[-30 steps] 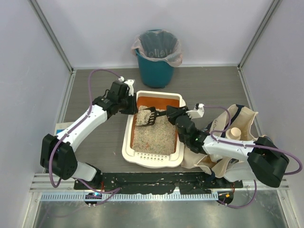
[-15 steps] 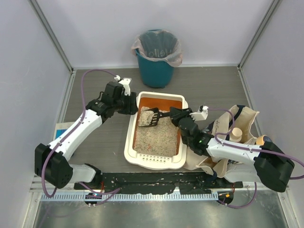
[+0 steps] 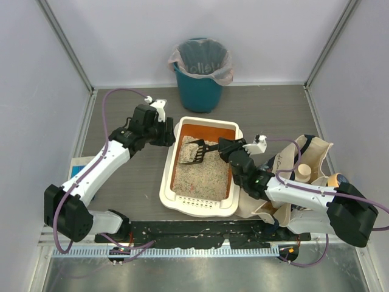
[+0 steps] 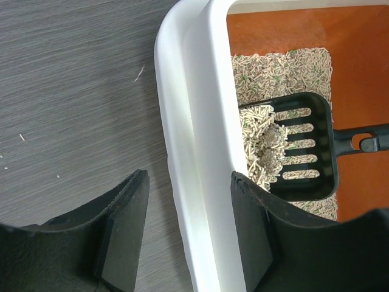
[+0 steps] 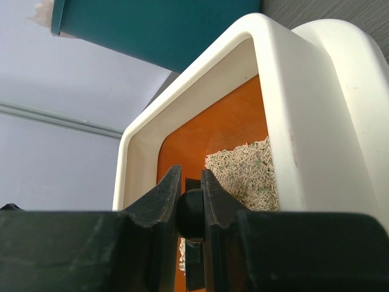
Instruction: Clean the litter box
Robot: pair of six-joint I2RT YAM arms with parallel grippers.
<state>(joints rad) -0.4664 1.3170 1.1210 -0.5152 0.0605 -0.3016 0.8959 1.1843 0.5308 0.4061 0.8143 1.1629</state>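
The litter box (image 3: 165,182) is a cream-white tray with orange inner walls and grey-beige litter, lying mid-table. My left gripper (image 3: 170,135) stands open astride the box's left rim (image 4: 194,121), its outer finger (image 4: 124,225) over the table and clear of the rim. A black slotted scoop (image 3: 191,152) hangs over the litter at the far end with a clump of pellets on it (image 4: 267,149). My right gripper (image 3: 222,146) is shut on the scoop's handle (image 5: 190,214), reaching in over the box's right wall (image 5: 316,109).
A teal bin (image 3: 199,73) with a plastic liner stands beyond the box against the back wall. A beige tote bag (image 3: 304,176) with bottles in it sits to the right, under my right arm. A few stray pellets lie on the dark table (image 4: 73,91).
My left gripper has opened off the box's left rim. The box has settled slightly to the right. The scoop stays held over the far end of the litter.
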